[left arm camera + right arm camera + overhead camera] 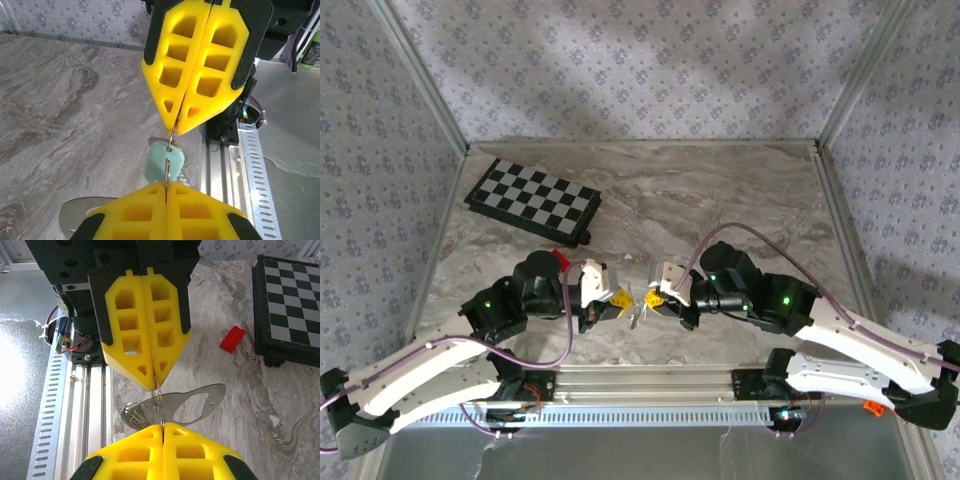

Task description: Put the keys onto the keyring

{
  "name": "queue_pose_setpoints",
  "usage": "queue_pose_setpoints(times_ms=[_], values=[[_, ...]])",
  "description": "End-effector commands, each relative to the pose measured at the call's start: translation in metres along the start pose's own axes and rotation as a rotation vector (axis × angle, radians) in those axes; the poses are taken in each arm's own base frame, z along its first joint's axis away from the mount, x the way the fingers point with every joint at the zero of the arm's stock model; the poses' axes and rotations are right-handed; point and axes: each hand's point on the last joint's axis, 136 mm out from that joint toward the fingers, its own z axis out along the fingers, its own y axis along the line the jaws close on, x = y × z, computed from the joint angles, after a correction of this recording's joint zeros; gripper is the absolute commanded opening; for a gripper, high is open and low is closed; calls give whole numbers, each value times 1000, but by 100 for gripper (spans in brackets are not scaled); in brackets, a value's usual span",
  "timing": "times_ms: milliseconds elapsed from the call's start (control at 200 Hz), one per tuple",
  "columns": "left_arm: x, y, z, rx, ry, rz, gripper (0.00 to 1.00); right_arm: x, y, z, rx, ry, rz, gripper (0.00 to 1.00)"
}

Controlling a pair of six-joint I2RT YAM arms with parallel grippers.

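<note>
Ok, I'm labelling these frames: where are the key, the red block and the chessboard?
key (156, 162), left wrist view, on its mint-green head.
red block (232, 338), right wrist view, on its top face.
chessboard (532, 198), top external view, middle of the chequered surface.

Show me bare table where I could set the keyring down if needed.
Free: the wide marble right of the chessboard, out to the right wall. Crowded: the near centre, where both jaws meet at the keyring, and beside the red block.
</note>
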Motion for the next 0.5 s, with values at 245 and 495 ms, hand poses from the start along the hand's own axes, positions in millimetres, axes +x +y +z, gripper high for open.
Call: queue_pose_setpoints(times_ms=[245,495], values=[[-18,-1,0,-5,-35,50,0,-10,3,-1,-18,-27,-22,0],[-18,-2,0,-3,-37,55,0,-10,2,0,-22,-31,-21,0]])
